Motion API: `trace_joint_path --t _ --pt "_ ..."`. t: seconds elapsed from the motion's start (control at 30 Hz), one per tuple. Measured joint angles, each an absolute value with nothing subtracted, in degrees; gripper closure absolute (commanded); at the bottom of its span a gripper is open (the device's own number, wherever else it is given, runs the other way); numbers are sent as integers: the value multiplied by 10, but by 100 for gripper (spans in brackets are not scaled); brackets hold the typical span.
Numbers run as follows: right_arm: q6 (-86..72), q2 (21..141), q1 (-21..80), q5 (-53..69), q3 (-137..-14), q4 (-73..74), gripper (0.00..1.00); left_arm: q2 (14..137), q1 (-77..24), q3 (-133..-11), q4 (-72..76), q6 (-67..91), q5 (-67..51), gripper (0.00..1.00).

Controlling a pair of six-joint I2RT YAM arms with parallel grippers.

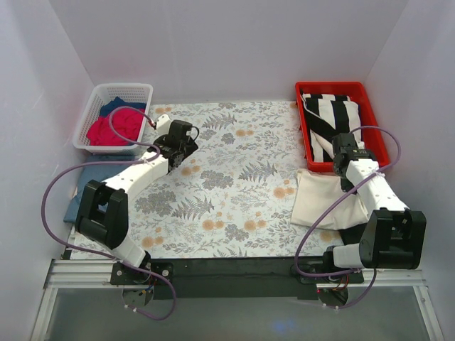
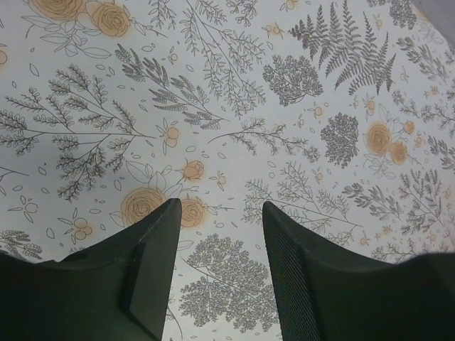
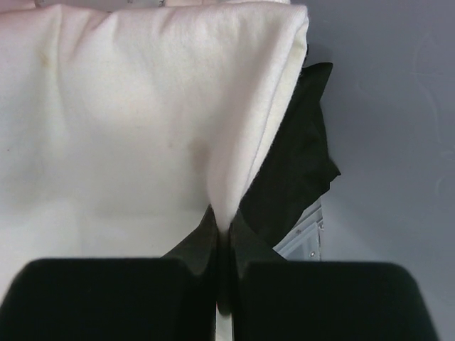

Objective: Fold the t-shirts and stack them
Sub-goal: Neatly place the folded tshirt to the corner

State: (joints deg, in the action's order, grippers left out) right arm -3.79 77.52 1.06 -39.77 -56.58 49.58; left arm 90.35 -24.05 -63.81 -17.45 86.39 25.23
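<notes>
Top external view gives you two containers at the far corners of the floral table covering (image 1: 234, 177). At far left stands a white slatted basket (image 1: 91, 121); in it you see a crumpled red shirt (image 1: 117, 126) in front, with a navy shirt (image 1: 117, 105) behind it toward the far wall. At far right sits a red crate (image 1: 303, 131), and a black-and-white striped cloth (image 1: 330, 117) fills most of it.

Your cream t-shirt (image 1: 320, 199) lies folded on the table's right side, just in front of the crate, near the right arm. A black cloth (image 1: 352, 234) shows from under its near right corner, by the arm's base. A blue cloth (image 1: 75, 192) lies on the left edge of the covering, in front of the basket and partly behind the left arm.

Your right gripper (image 1: 347, 177) is at the cream shirt's far right edge. On the right wrist camera, the right gripper (image 3: 222, 227) has its jaws pressed together on a raised fold of the cream shirt (image 3: 128, 121), the cloth pulled up into a ridge between them; the black cloth (image 3: 291, 170) shows just beside, to the right.

Your left gripper (image 1: 181, 142) hangs over the covering near the basket. On the left wrist camera, the left gripper (image 2: 220, 213) has its fingers (image 2: 153, 263) spread, with only the floral pattern between them.
</notes>
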Motion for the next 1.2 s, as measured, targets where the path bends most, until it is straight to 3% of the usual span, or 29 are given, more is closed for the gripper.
trace_joint_path --t 0.83,1.2 --pt "-26 771 -96 -521 -639 510 99 973 -237 -650 -138 863 228 52" --pt "-50 874 -155 -541 -668 510 99 991 -237 -669 -132 859 222 53"
